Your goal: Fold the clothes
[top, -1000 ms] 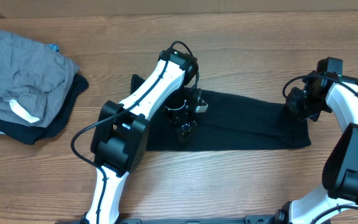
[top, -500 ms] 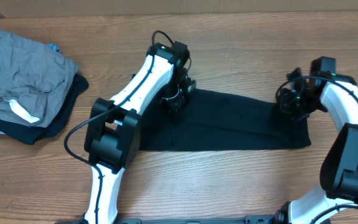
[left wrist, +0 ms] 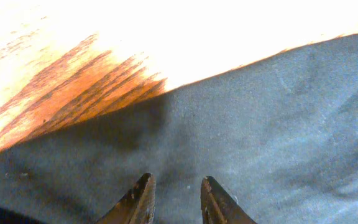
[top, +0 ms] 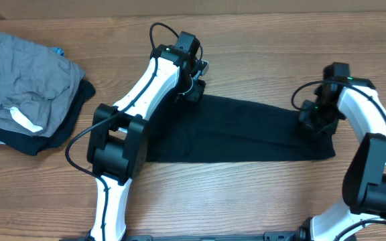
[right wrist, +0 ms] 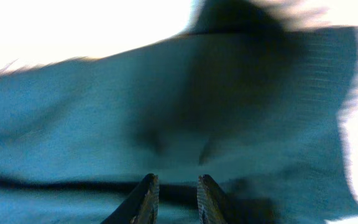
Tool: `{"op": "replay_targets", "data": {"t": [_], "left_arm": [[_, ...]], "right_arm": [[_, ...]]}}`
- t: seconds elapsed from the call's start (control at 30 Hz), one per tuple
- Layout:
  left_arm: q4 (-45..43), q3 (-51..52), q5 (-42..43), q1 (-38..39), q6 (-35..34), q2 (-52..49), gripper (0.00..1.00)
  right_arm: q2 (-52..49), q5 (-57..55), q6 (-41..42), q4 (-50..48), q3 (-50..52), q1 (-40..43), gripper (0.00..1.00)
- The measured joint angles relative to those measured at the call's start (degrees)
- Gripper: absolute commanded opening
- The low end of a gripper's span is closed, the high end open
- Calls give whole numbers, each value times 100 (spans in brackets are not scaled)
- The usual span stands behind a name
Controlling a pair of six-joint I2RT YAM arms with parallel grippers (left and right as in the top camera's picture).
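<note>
Your left tool (left wrist: 176,180) shows its jaws a crack apart with nothing between them, over the black T-shirt (top: 246,130) at its far edge. Your right tool (right wrist: 174,178) has the same narrow gap above the shirt's other end. The shirt lies flat on the desk (top: 260,47), spanning tool to tool. A second ago your left tool sat mid-shirt.

Bare table (top: 246,194) runs along the near edge of the black T-shirt (top: 246,130) between the two arm bases, and along its far edge between the wrists. The left arm (top: 146,90) slants across the shirt's left end, and the right arm (top: 364,110) bends over its right end. The grey garment (top: 25,73) pile fills the far-left corner, well apart from the left arm
</note>
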State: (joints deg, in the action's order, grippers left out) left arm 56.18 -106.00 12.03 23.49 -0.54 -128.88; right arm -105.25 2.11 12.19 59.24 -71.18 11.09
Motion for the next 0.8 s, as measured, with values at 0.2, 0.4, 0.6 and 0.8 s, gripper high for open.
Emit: {"op": "replay_targets", "data": {"t": [0.2,0.4,0.6,0.8], "left_arm": [[-1108,887,31,-7,-90,9,29],[-1169,925,66,-24,-127,20,30],[-1169,925,70,-24,-127,20,26],[-1167,927,61,-33,-146,20,26]], "right_arm": [[0,-63,-31,-127,-116,636,32],[0,-37,-433,-706,-114,645,30],[0,24,-691,-1064,-105,645,20],[0,44,-774,-1471,160,645,22]]}}
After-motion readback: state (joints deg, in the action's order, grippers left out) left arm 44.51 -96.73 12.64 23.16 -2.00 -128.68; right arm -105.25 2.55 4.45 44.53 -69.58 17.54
